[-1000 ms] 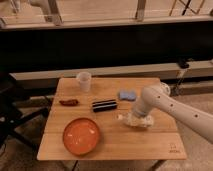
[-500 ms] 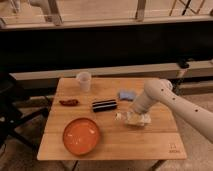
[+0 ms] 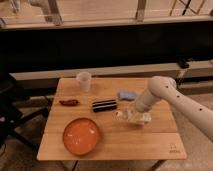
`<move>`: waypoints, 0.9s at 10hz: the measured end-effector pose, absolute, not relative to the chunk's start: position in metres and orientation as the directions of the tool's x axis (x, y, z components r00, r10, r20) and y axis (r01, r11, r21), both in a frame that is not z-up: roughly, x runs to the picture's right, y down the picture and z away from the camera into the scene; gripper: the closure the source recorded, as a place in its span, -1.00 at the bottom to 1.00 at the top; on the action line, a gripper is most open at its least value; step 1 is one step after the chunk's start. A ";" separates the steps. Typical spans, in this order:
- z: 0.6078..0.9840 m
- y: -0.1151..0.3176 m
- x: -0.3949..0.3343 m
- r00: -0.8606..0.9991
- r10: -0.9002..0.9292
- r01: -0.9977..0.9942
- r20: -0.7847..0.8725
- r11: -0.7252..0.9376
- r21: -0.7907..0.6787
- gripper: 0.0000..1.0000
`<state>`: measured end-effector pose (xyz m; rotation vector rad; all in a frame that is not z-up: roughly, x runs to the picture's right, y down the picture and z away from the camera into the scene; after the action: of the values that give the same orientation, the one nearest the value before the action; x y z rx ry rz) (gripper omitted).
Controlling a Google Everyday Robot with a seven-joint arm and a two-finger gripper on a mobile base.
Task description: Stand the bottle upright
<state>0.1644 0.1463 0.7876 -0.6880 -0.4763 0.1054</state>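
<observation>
Wooden tabletop [image 3: 155,142] fills mid-frame; the bottle [image 3: 123,116] lies just right of centre, long axis roughly left-right. My end effector [image 3: 136,113] hangs over its right end; whether it's clamped, I cannot tell.

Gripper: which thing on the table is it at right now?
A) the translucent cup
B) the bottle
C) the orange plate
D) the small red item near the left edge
B: the gripper sits low over the table at the bottle, just right of the black bar and well apart from the cup, the orange plate and the red item.
</observation>
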 end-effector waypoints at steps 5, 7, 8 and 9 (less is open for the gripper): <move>0.779 0.144 0.165 0.841 0.298 0.098 0.452 0.737 -0.669 1.00; 0.777 0.144 0.165 0.819 0.322 0.112 0.475 0.722 -0.683 1.00; 0.777 0.145 0.165 0.810 0.333 0.117 0.483 0.715 -0.689 1.00; 0.776 0.144 0.166 0.802 0.342 0.121 0.489 0.710 -0.694 1.00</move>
<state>0.1659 0.1443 0.7758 -0.7850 -0.6436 0.1323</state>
